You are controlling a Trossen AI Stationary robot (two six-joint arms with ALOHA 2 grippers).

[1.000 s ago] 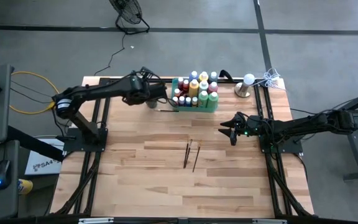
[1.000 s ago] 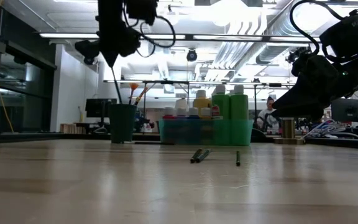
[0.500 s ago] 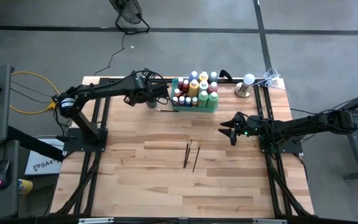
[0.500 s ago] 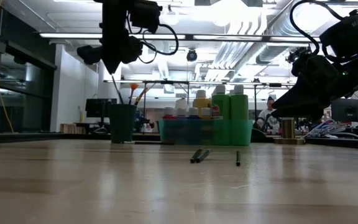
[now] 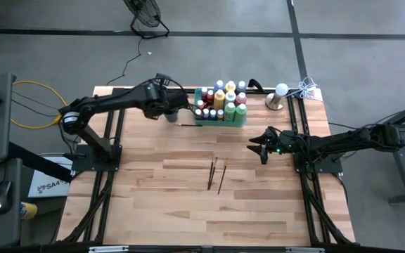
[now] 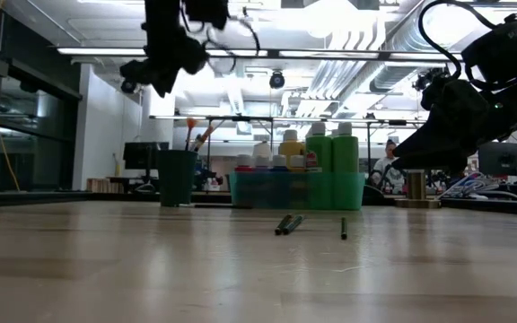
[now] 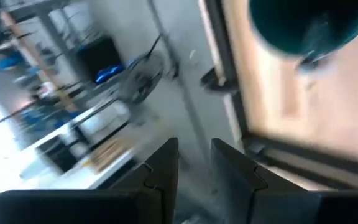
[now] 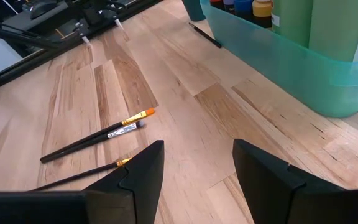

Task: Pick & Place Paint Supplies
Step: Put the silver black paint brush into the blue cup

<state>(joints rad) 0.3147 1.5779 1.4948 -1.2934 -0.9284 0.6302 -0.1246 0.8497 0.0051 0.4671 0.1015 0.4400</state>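
Observation:
A translucent green tray (image 5: 223, 123) (image 6: 294, 191) at the table's far edge holds many paint bottles (image 5: 221, 98). A dark round cup (image 5: 171, 117) (image 6: 177, 178) stands left of it with brushes (image 6: 196, 135) sticking up out of it. Three brushes (image 5: 216, 176) (image 8: 98, 140) lie flat mid-table. Another brush (image 5: 188, 125) (image 8: 205, 36) lies by the tray's near left corner. My left gripper (image 5: 176, 105) (image 7: 194, 146) hangs open and empty high above the cup (image 7: 303, 25). My right gripper (image 5: 254, 146) (image 8: 197, 149) hovers open and empty, right of the loose brushes.
A small silver-and-white object (image 5: 278, 98) and a tangle of white cord (image 5: 306, 88) sit at the far right corner. The dark frames of the arm mounts (image 5: 107, 151) (image 5: 308, 169) run along both sides. Bare wood (image 5: 188, 211) fills the near half.
My left gripper has turned a little above the cup. The thin dark brush that hung below it toward the cup no longer shows under it. The right arm and the brushes on the table have stayed put.

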